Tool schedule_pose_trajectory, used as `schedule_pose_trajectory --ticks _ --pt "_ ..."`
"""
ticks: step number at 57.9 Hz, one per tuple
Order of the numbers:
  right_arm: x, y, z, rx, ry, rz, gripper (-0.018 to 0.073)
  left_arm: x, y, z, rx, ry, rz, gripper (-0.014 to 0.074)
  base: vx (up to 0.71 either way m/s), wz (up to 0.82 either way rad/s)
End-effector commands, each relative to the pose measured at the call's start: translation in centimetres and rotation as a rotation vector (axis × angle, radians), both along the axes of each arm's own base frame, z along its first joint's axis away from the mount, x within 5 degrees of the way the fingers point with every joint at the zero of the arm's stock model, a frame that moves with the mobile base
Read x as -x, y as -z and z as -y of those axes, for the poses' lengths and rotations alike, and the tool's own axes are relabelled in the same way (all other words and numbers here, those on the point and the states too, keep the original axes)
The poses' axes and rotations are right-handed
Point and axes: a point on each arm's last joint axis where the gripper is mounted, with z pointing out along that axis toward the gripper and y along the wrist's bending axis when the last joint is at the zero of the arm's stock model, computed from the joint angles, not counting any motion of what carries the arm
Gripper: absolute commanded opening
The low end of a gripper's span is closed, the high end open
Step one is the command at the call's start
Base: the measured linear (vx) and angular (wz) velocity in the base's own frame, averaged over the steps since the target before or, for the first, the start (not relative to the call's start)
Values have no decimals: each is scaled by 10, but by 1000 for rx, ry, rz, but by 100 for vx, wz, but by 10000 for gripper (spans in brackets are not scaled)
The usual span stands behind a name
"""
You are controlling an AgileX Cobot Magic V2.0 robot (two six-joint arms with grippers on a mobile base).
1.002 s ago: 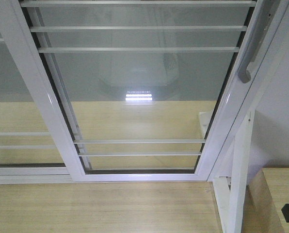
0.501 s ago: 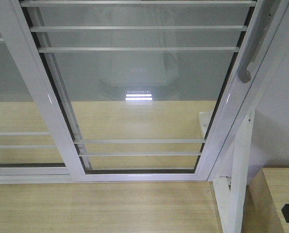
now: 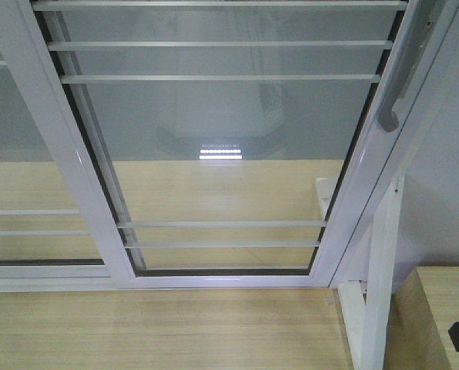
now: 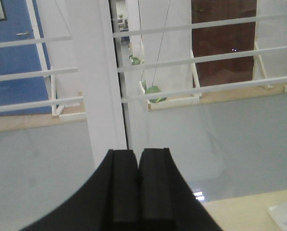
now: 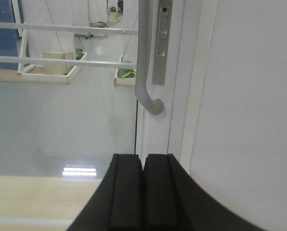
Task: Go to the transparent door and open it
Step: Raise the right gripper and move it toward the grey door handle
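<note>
Up close on the right wrist: handle (image 5: pixel 143 57) and lock plate (image 5: pixel 161 45) of the transparent door (image 5: pixel 76 115); right claw (image 5: pixel 143 168), left claw (image 4: pixel 138 166) both pinched together.

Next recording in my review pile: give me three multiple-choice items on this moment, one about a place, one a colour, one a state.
1. In the right wrist view, the curved grey bar handle sits where relative to the black right tool? A) above it, untouched B) below it C) clamped in it
2. The metal frame of the tall clear-glass door is: A) black B) white C) blue
3. The black left tool is: A) wide open B) shut on the handle C) shut, holding nothing
Answers: 1 A, a gap separates handle tip and tool; 2 B, its stile shows white; 3 C, its fingers meet, nothing between.
</note>
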Motion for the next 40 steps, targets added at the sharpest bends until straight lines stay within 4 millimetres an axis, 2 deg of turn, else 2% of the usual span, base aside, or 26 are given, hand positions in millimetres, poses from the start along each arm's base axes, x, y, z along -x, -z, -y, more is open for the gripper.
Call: schedule_pose_trajectory --ticks 1,9,14,22,30,34,40 --pt "-2 -9 0 23 5 121 -8 -1 -4 3 8 36 105 -6 0 0" --pt "-1 -20 0 -7 6 217 -8 4 -21 7 51 83 287 -6 0 0" --pt "2 -38 0 -6 5 259 -8 8 -32 8 114 116 384 -6 0 0" --pt "16 -97 0 29 8 385 -8 13 -61 7 152 123 442 -6 0 0" --pt "26 -159 1 112 25 431 -6 18 -108 4 148 96 445 -6 0 0" --pt "23 -186 1 181 39 448 -6 16 -133 4 139 86 445 -4 0 0" --pt "5 -213 1 279 53 427 -5 3 -163 5 138 82 429 -3 0 0"
